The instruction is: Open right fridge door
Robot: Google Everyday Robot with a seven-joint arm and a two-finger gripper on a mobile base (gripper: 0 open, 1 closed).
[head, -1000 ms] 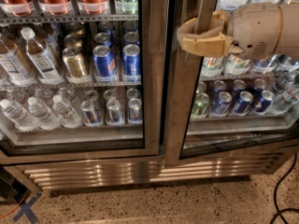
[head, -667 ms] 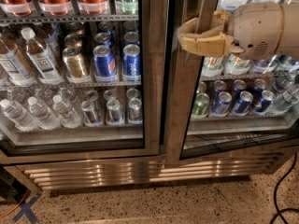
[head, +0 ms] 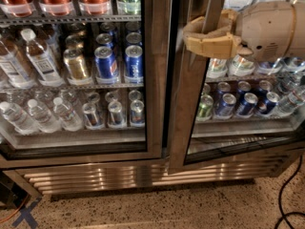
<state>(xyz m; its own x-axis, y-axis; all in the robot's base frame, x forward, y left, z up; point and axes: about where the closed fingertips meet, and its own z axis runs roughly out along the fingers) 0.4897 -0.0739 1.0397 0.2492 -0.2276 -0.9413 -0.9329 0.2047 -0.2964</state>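
Gripper (head: 193, 36) sits high against the left upright of the right fridge door (head: 183, 128), its tan tip lying across the steel frame and its pale wrist housing covering the glass just to the right. You cannot tell from this angle how wide it is open, or whether it truly has hold of the frame.

Over the last second little has visibly shifted: the gripper has moved slightly right and the door stands at a slightly wider angle. That angle matters to you. The door's bottom rail slants away from the vent grille (head: 119, 175) below it and a dark gap shows along its left edge, so the door looks cracked ajar, not sealed. You should judge the opening as begun and slowly continuing, with most of the swing left to do.

No writing can be read. To the left of the door, behind the left door (head: 155, 80), the blue cans (head: 106, 61) carry a red-and-white mark that may be Pepsi. Gold cans (head: 76, 63) and white-labelled bottles (head: 43, 58) stand further left, their print too soft to make out.
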